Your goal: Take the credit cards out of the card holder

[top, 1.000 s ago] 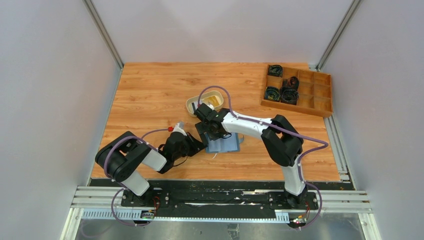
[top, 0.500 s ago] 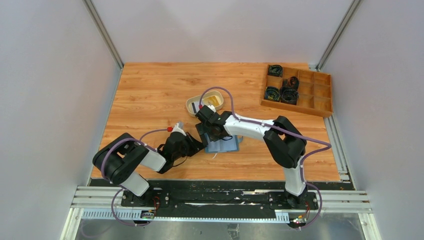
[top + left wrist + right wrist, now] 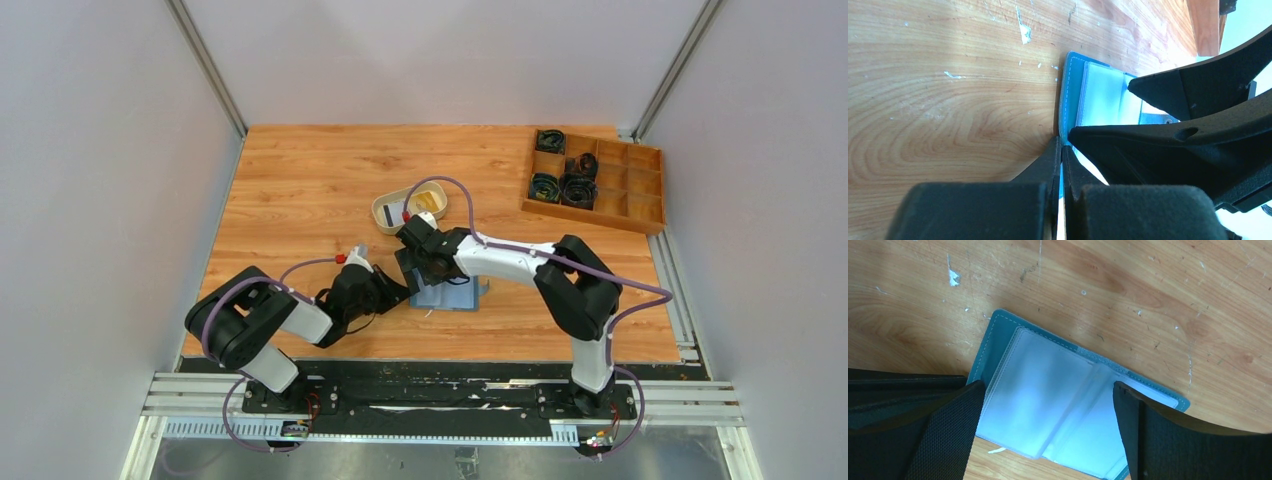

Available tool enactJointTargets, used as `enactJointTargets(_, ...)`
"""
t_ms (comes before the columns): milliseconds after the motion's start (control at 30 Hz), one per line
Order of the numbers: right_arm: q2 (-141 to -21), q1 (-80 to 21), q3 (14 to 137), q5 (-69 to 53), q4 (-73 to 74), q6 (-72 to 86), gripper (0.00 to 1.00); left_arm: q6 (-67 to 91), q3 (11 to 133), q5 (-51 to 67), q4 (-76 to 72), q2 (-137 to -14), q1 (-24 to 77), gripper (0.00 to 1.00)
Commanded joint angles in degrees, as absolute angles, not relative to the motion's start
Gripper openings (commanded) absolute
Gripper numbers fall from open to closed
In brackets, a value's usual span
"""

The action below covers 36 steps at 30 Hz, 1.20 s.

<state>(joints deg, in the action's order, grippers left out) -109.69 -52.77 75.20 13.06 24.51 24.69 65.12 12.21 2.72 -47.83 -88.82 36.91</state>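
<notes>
The blue card holder (image 3: 458, 294) lies open on the table, its clear pale sleeves (image 3: 1048, 390) facing up. I cannot tell whether a card sits in them. My left gripper (image 3: 404, 291) is shut on the holder's left edge (image 3: 1066, 100), its fingers (image 3: 1053, 160) pinching the blue cover. My right gripper (image 3: 430, 274) hovers open just over the holder, one finger (image 3: 948, 430) on each side of the sleeves. A yellow credit card (image 3: 428, 201) lies in the cream oval tray (image 3: 384, 205).
A wooden compartment box (image 3: 640, 205) with coiled dark items stands at the back right. The cream tray sits just behind my right gripper. The right gripper's black fingers (image 3: 1198, 95) fill the right of the left wrist view.
My right gripper has shifted slightly right and nearer over the holder, and the holder's right side has moved a little. The left gripper holds as before.
</notes>
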Motion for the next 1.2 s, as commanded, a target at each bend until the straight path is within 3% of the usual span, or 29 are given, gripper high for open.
enactJointTargets(0, -110.4, -52.1, 70.7, 23.6, 35.8, 21.7, 1.0, 63.2, 9.9, 0.5, -38.4, -89.7, 37.2, 0.0)
enactJointTargets(433, -109.3, -54.1, 73.8, 24.9, 39.6, 22.9, 1.0, 64.1, 9.2, 0.1, -38.4, -88.9, 37.3, 0.0)
enactJointTargets(733, -112.2, -55.5, 77.2, 23.3, 40.0, 22.3, 1.0, 64.2, 8.8, -4.6, -31.8, -81.1, 37.4, 0.0)
enactJointTargets(1167, -113.9, -55.9, 81.4, 19.5, 32.6, 16.3, 1.0, 64.4, 9.5, -6.3, -28.7, -79.4, 37.4, 0.0)
